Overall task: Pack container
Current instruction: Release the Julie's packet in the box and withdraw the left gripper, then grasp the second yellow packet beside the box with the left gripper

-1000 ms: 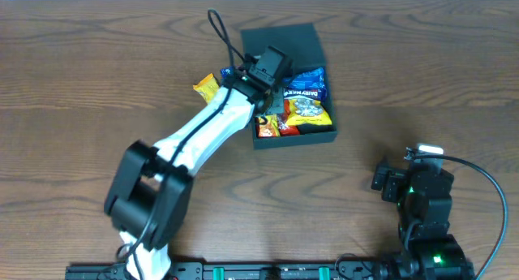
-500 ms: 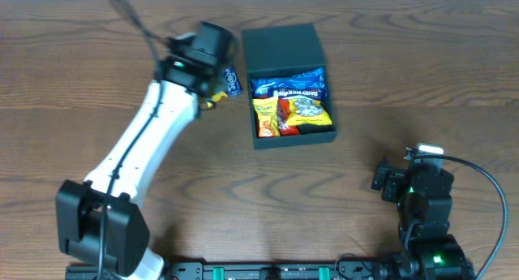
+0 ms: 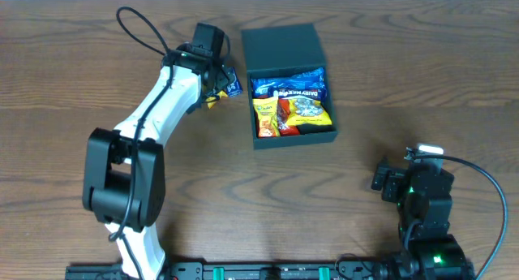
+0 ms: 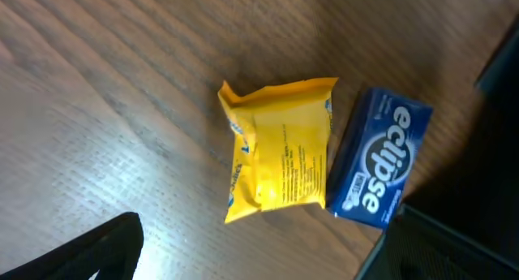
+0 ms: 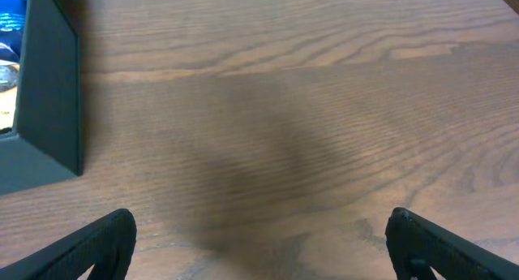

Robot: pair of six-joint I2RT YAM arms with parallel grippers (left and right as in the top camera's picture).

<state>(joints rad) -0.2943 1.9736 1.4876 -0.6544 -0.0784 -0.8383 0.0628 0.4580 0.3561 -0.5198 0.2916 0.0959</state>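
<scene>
The container (image 3: 293,135) is a dark teal box lying open mid-table, its flat lid (image 3: 281,45) folded back on the far side. Several snack packets (image 3: 293,105) fill it. Left of it on the wood lie a yellow packet (image 3: 212,97) (image 4: 280,154) and a blue Eclipse pack (image 3: 232,84) (image 4: 379,170), touching side by side. My left gripper (image 3: 217,71) (image 4: 259,264) hovers over these two, open and holding nothing. My right gripper (image 3: 388,183) (image 5: 263,256) rests open over bare wood at the near right, with the container's corner (image 5: 49,93) to its left.
The left arm (image 3: 158,109) stretches diagonally from the near-left base to the packets, with its cable looping above (image 3: 138,24). Bare wooden table (image 3: 405,69) surrounds the container. A dark container edge (image 4: 499,61) stands close on the right of the blue pack.
The left arm has swung from over the container to the two packets on its left, and its jaws have opened. The right arm has not moved.
</scene>
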